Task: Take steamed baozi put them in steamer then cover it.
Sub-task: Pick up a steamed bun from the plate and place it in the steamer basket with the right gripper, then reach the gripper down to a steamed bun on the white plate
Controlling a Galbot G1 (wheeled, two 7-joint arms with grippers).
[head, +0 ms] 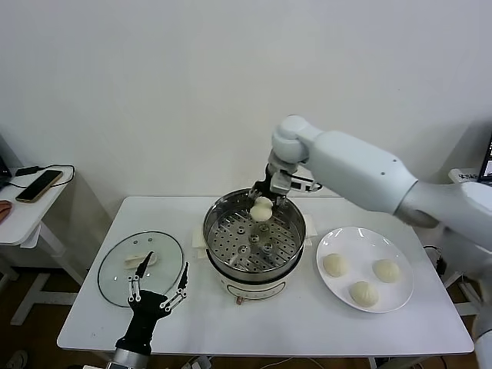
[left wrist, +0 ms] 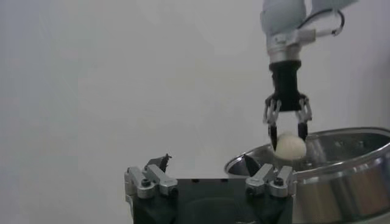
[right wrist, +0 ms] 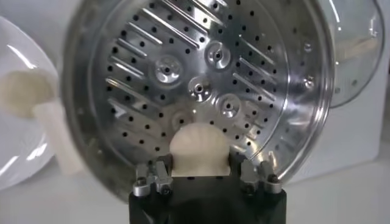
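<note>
**Bun held above steamer's far rim**

Right gripper (head: 262, 201) closed on one steamed baozi (head: 261, 209), fingers pinching both sides; bun clear of the tray, hanging over the far part of the steamer (head: 221, 213). Same grip confirmed in right wrist view: bun (right wrist: 197, 149) seated between the two fingers (right wrist: 152, 176), perforated tray (right wrist: 201, 79) directly beneath, bare of buns. Seen also from left wrist view: right gripper (left wrist: 286, 135) pointing down, bun (left wrist: 289, 147) just above the steel rim (left wrist: 341, 159).

Steamer at table centre on its white base. White plate (head: 384, 244) just to the right of the steamer, carrying three more buns (head: 334, 265) (head: 386, 270) (head: 363, 293), each apart from the others.

Cover (head: 115, 265) lying flat on the table to the left of the steamer, handle up, not on the pot.

Left gripper (head: 160, 286) parked in the air near the table's front edge, beside the cover, fingers spread wide, holding nothing.

Phone (head: 38, 185) on side table at far left.
</note>
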